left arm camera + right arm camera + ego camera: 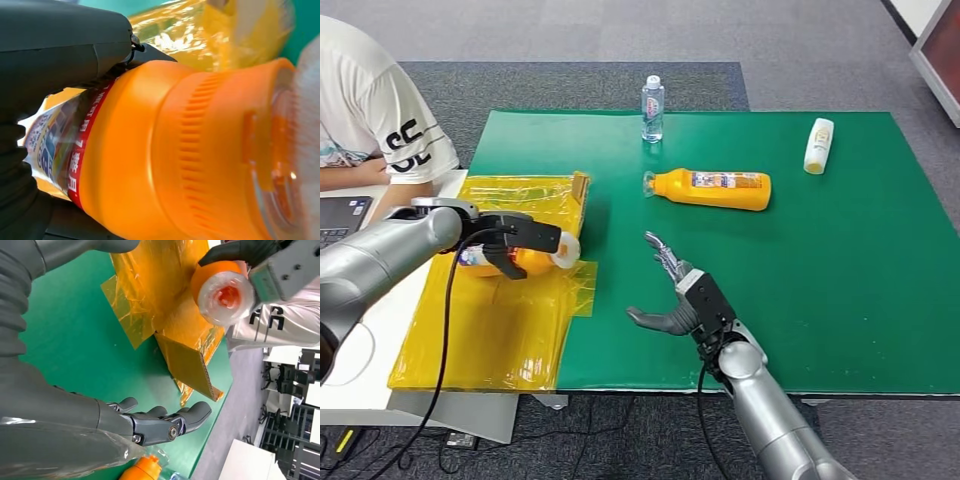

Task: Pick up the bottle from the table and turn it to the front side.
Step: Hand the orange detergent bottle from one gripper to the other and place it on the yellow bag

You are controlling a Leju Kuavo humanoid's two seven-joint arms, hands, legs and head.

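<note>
My left hand (512, 240) grips an orange bottle (539, 262) on its side just above the yellow plastic sheet (493, 330), its clear cap pointing toward the green mat. Up close, the left wrist view has the bottle (170, 150) with its printed label turned partly toward the camera. From the right wrist view, the bottle's capped end (220, 292) faces me, held by the left hand (241, 250). My right hand (675, 295) hovers open over the green mat (810, 280) near the front edge, with its fingers (158, 422) spread and nothing in them.
A second orange bottle (716, 188) lies on its side mid-mat. A small water bottle (652, 108) stands at the far edge and a white bottle (818, 145) lies at the far right. A person (365, 100) sits at the left by a laptop (339, 215).
</note>
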